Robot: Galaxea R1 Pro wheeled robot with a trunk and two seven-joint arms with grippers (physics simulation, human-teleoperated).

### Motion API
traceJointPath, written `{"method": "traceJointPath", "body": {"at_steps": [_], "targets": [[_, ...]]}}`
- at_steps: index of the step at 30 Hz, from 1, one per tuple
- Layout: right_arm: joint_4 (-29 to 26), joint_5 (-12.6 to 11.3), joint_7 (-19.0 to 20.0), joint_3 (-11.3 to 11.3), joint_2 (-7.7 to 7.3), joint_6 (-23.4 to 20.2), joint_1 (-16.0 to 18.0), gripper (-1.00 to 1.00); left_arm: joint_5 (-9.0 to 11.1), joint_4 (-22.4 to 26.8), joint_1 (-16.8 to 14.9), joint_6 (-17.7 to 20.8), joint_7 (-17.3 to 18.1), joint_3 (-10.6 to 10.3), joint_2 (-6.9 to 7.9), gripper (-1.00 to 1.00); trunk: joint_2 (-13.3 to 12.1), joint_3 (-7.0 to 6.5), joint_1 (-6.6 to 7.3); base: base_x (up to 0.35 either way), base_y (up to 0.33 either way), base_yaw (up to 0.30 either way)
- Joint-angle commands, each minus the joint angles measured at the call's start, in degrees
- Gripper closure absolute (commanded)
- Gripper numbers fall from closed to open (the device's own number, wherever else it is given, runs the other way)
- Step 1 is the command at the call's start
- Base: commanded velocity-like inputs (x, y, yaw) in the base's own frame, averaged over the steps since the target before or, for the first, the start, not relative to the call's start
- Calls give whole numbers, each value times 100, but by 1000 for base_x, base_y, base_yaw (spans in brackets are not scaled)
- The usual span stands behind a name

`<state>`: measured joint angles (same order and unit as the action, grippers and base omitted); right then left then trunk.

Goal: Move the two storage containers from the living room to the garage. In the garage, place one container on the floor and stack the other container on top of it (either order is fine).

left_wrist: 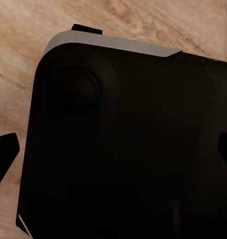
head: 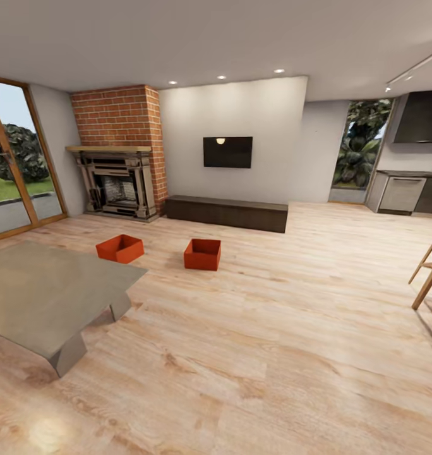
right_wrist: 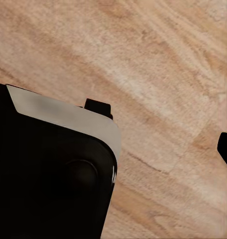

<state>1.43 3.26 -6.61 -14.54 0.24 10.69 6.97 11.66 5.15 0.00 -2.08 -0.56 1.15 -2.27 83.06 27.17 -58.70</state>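
— Hands first: what are they doing?

— Both of mine hang low by my own dark base, over the wood-plank floor [right_wrist: 158,64]. In the left wrist view a black fingertip [left_wrist: 5,154] shows at either edge, so my left hand [left_wrist: 116,154] stands apart and empty. In the right wrist view I catch one dark fingertip [right_wrist: 226,147] at the rim — whether that hand is apart or together I cannot tell.

— And the bins?

— Ahead of me in the living room, both on the floor. The left storage container [head: 120,248] sits turned at an angle, just past the far corner of the grey low desk [head: 45,297]. The right storage container [head: 202,254] sits squarer to me, near its twin but apart from it. Behind them run the long dark cabinet [head: 227,213] and the brick fireplace [head: 118,151].

— How will they handle?

— My guess: light, stiff, empty open-top boxes with thin straight walls. I'd pinch one wall at the middle of its rim, one finger inside and one outside. Held by one edge a bin may tip and swing, and smooth walls could slip — so a firm, centred pinch. Nothing is carried yet; the garage is not in sight.
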Motion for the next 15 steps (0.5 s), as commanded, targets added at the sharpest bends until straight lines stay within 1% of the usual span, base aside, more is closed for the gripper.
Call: {"method": "traceJointPath", "body": {"at_steps": [1,15], "targets": [[15,35,-33,-15,-1,21,6,-100,29,3,0,-11,-6,8,-2,-100,2,5,-3,324,0,0],[15,35,-34,-14,-12,21,6,-100,21,10,0,-21,-6,8,-2,-100,2,5,-3,323,0,0]]}}
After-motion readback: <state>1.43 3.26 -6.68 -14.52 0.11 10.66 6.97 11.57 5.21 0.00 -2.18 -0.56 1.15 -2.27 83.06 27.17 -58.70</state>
